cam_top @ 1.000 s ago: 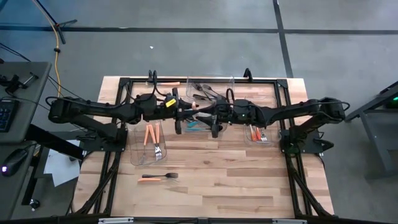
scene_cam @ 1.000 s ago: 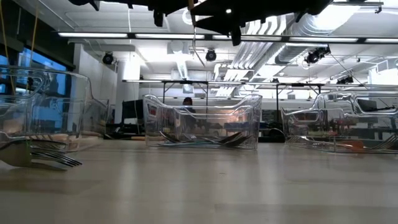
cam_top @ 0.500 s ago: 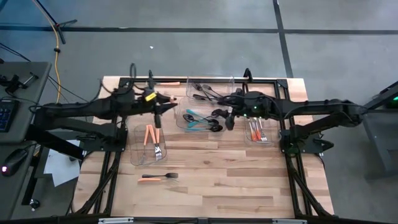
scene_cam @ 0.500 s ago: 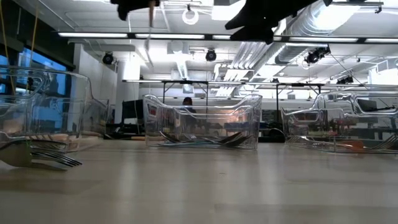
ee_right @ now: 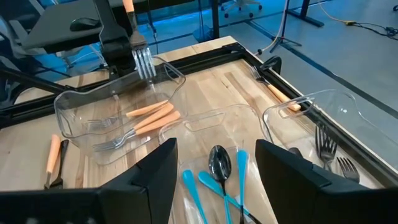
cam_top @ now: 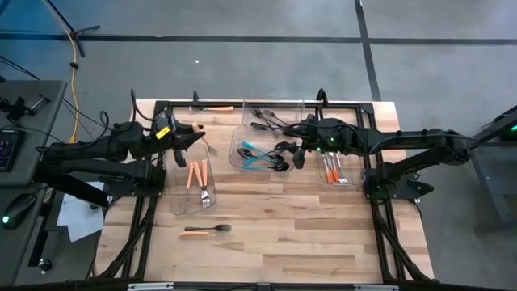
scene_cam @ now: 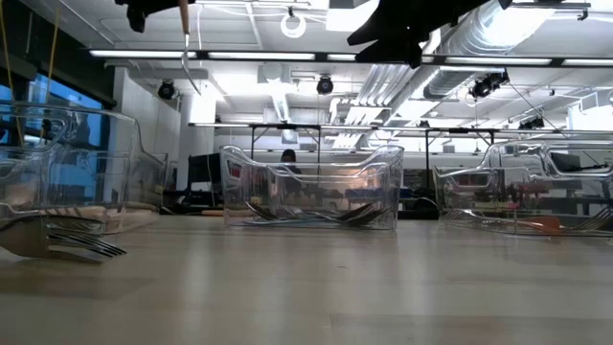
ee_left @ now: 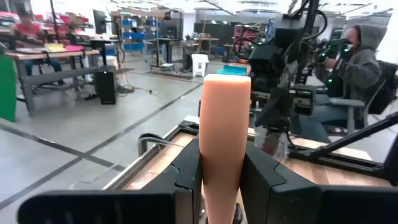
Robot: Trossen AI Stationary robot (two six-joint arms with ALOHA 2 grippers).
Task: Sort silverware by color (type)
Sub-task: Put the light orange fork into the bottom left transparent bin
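The left gripper (cam_top: 187, 138), clamped on an orange fork (ee_right: 138, 46), hangs over the left bin (cam_top: 174, 204); next it lowers and releases among 3 orange pieces. The right gripper (cam_top: 295, 153) gapes, empty, above the teal spoons (cam_top: 257, 153).

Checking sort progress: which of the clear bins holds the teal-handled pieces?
The middle bin, under the right gripper. Its teal spoons set it apart; the left bin and right bin hold orange-handled pieces.
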